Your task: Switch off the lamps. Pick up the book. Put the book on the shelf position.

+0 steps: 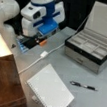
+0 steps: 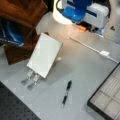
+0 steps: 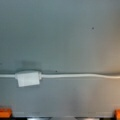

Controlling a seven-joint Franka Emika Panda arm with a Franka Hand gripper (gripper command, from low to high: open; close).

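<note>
- My end effector point(image 1: 41, 39) hangs low over the grey bench point(image 1: 67, 67), near the switch point(image 1: 44, 54); I cannot tell whether it is released or clenched.
- Switch: small white rectangle on a thin white cord point(image 3: 75, 75).
- Book point(image 1: 50, 91): flat, white, spiral-bound, propped tilted beside the reddish-brown block point(image 1: 2, 80).

A flat grey table point(image 1: 67, 67) carried everything. A thin white cord point(image 1: 32, 62) with a small white rectangular switch point(image 1: 44, 54) ran across it; in the wrist view the switch point(image 3: 27, 78) sat at lower left. A black pen point(image 1: 84, 86) lay at lower right in a front view. A grey compartmented box point(image 1: 90, 51) stood at right, a dark reddish-brown wooden block point(image 1: 3, 83) at lower left. The large white spiral-bound notebook point(image 2: 45, 54) leaned tilted on a metal stand point(image 2: 30, 80).
</note>
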